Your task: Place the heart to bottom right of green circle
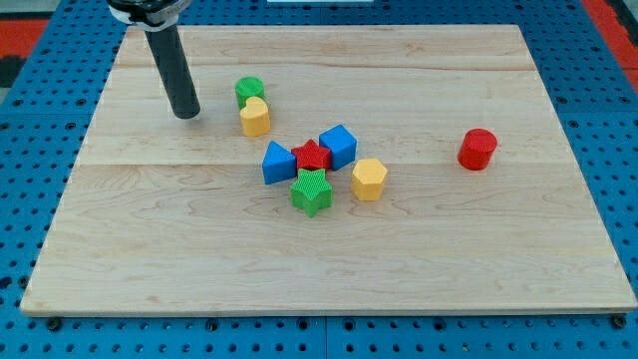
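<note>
1. The yellow heart-shaped block [255, 117], of ridged plastic-looking material, stands in the upper-left part of the board, pressed against the lower-right side of the green round block [249, 91], which lies just above it toward the view's top.
2. There are no jaws to spread or close here: the arm ends in a straight dark matte rod, and my tip [186, 115] rests on the wood, holding nothing and touching no block. It stands to the view's left of the yellow heart and green circle, near them but clearly apart.
3. The pale wooden board [478, 249] shows long grain lines and plank seams running left to right; it lies on a blue pegboard surface [618, 150] dotted with holes.
4. Near the board's centre sits a tight cluster: a blue triangular block [278, 163], a red star-shaped block [313, 156] and a blue cube-like block [339, 146] side by side, touching or nearly so.
5. A green star-shaped block [312, 191] with finely ribbed faces sits just below the red star.
6. A yellow hexagonal block [368, 179] stands just to the right of the green star, below the blue cube.
7. A red cylinder block [478, 149] stands alone, well apart toward the view's right.
</note>
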`<state>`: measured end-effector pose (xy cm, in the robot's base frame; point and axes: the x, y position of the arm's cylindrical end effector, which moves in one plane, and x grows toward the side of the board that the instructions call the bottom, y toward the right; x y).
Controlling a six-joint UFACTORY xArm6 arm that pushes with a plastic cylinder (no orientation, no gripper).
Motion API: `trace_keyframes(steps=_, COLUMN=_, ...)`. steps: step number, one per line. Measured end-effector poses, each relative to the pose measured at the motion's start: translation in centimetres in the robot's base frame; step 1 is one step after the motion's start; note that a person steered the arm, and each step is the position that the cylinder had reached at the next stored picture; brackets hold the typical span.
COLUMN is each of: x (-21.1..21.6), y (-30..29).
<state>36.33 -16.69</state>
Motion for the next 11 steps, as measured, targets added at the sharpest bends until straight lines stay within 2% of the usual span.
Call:
trace_keyframes(steps=2, x=1.6, y=0.0)
trace_keyframes(steps=3, x=0.4, y=0.3)
trace_keyframes(steps=6, x=1.8, y=8.0)
trace_keyframes(steps=8, x=3.0, y=7.8)
trace_keyframes(steps=9, x=4.4, y=10.1)
trace_keyframes(steps=11, x=4.0, y=9.7)
